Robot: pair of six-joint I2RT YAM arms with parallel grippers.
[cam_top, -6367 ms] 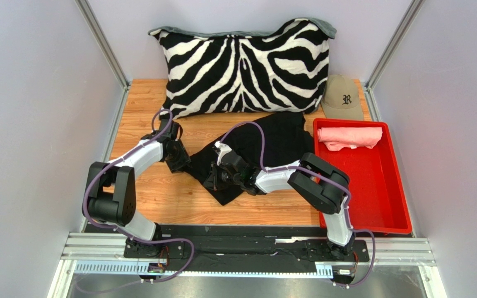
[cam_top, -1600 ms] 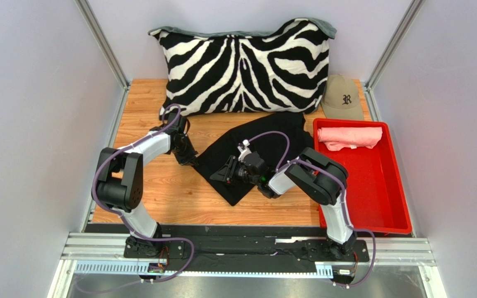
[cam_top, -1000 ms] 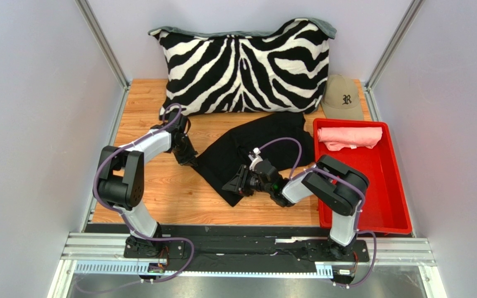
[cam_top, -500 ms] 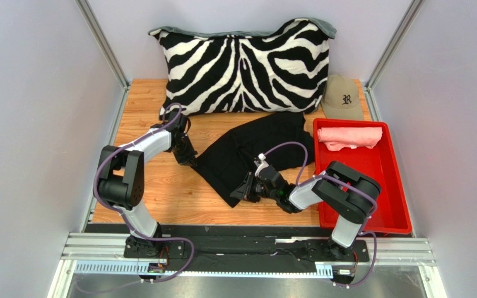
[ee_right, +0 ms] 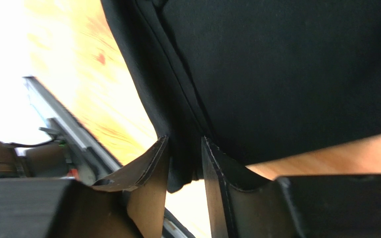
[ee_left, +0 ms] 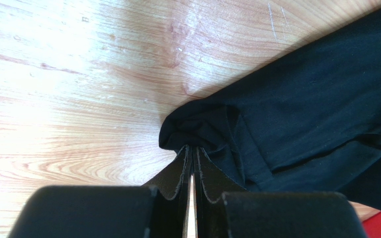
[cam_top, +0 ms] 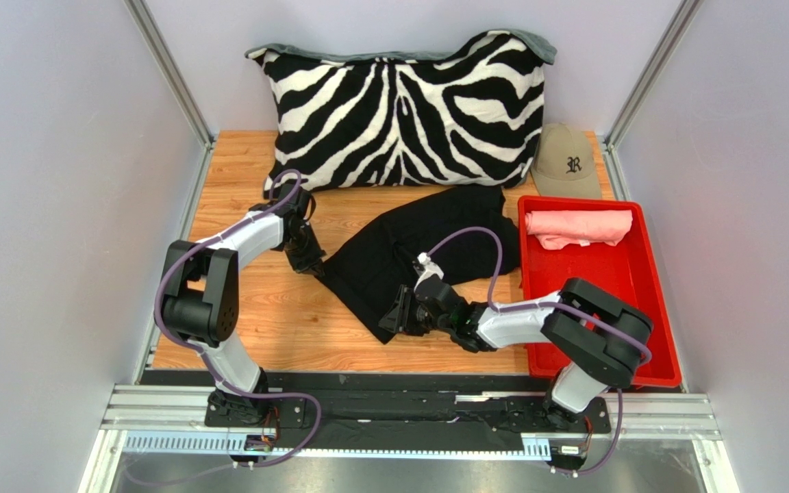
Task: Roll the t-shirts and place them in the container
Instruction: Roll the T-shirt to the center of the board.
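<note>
1. While my left gripper [ee_left: 191, 151] stays pinched shut on the left corner of the black t-shirt [cam_top: 450, 221], nothing shifts there.
2. My right gripper [ee_right: 184, 141] has slid from mid-shirt to the near corner, jaws parted astride the hem.
3. Beyond them, the shirt lies spread on the table [cam_top: 255, 318]; the pink t-shirt [cam_top: 578, 226] stays bundled in the red tray [cam_top: 635, 308].

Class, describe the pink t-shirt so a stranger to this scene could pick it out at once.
Find the big zebra pillow at the back of the table, then the red tray at the right edge. The pink t-shirt lies rolled at the tray's far end, near the tan cap. Unlike the black t-shirt on the table, it is pink and inside the tray.
</note>
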